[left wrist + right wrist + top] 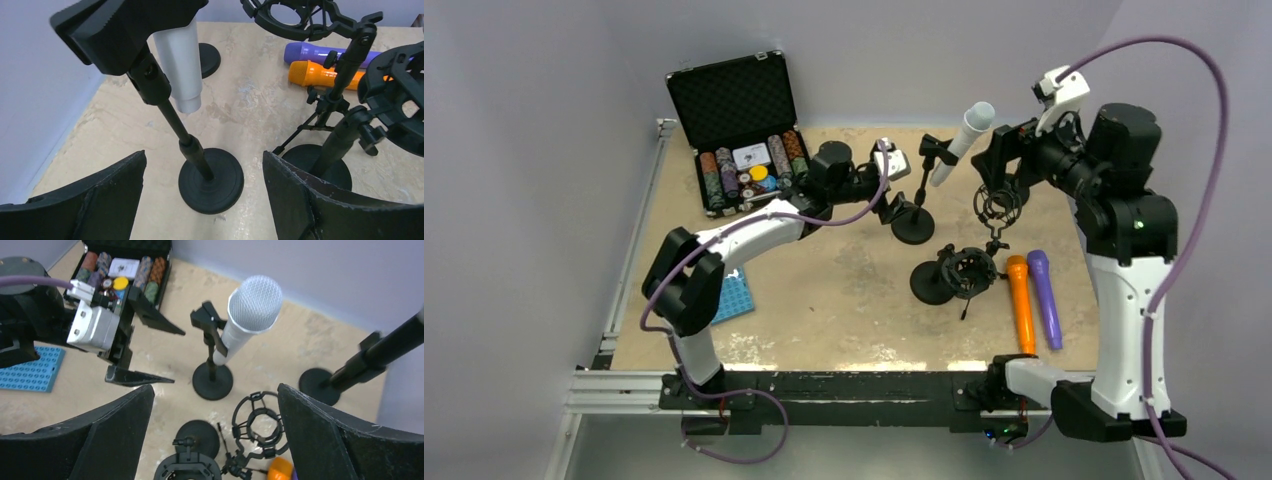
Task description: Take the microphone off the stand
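1. Beige tabletop holds a black round-foot stand; the white, silver-headed microphone sits tilted in its clip.
2. Left tool, fingers apart, is near the stand; right tool, fingers apart, hovers to the right of the microphone.
3. Reaching step, I think; next, grab the microphone.

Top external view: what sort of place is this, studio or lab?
Probably a robot-manipulation lab cell, not a studio: left arm and right arm bolted at the table edge, plain walls close around, and unrelated props: white microphone in a stand, poker chip case.
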Controlling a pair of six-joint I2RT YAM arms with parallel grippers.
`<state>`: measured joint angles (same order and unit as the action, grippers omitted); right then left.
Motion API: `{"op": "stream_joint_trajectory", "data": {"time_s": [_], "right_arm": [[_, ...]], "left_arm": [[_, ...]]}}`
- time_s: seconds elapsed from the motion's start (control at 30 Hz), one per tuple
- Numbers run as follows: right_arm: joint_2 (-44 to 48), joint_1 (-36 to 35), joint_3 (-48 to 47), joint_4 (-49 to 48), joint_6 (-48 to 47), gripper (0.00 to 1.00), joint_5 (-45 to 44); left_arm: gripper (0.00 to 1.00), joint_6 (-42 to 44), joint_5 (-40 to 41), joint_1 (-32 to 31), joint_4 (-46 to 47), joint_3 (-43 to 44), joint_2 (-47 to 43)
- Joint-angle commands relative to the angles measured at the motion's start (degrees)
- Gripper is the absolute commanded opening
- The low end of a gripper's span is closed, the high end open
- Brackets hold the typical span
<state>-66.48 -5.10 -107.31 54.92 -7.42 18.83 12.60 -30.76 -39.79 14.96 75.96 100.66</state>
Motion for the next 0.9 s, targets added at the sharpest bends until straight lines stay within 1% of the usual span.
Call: {"op": "stream_joint_trajectory", "data": {"time_s": [0.0,0.1,0.27,0.37,0.43,0.47,0.53,0.6,0.73,0.77,0.8,0.87], "right_arm": [[1.7,2.8,9.1,-9.8,5.7,0.99,8.8],[1.6,3.8,13.0,-11.6,5.1,0.99,12.4],[0.4,4.9,17.5,-13.0,5.9,0.99,12.7],[-0.1,4.8,18.9,-14.3,6.9,0.99,13.1],[-0.4,4.9,19.3,-14.5,7.0,0.99,12.7],[-0.6,4.8,19.4,-14.4,7.0,0.99,12.5],[-0.8,4.9,19.9,-14.1,6.9,0.99,12.2],[-1.1,4.9,20.5,-14.4,6.5,0.99,11.5],[-2.9,4.9,21.2,-16.1,6.1,0.99,10.9],[-3.6,4.9,21.2,-16.3,6.0,0.99,11.3],[-4.3,4.9,21.4,-16.6,6.1,0.99,11.9],[-5.4,6.6,22.6,-18.0,7.9,0.98,13.1]], "left_arm": [[0.89,-0.2,-3.1,0.1,2.2,5.9,5.5],[0.90,0.2,-2.6,0.1,2.1,8.4,8.9],[0.89,-0.8,-2.3,0.5,2.1,12.5,14.2],[0.86,-3.6,-1.4,0.7,4.5,14.4,16.8],[0.82,-4.5,-1.8,0.8,5.4,16.6,18.2],[0.77,-4.6,-2.5,0.8,4.9,18.2,19.0],[0.65,-4.8,-3.7,0.8,2.9,21.3,20.8],[0.54,-5.0,-3.9,0.8,2.2,22.7,22.1],[0.38,-5.0,-3.4,0.8,1.6,22.9,22.6],[0.32,-4.8,-3.4,0.8,1.3,22.7,22.5],[0.23,-4.7,-3.3,0.8,1.1,22.4,22.3],[0.12,-4.5,-3.0,0.8,1.2,21.6,21.9]]}}
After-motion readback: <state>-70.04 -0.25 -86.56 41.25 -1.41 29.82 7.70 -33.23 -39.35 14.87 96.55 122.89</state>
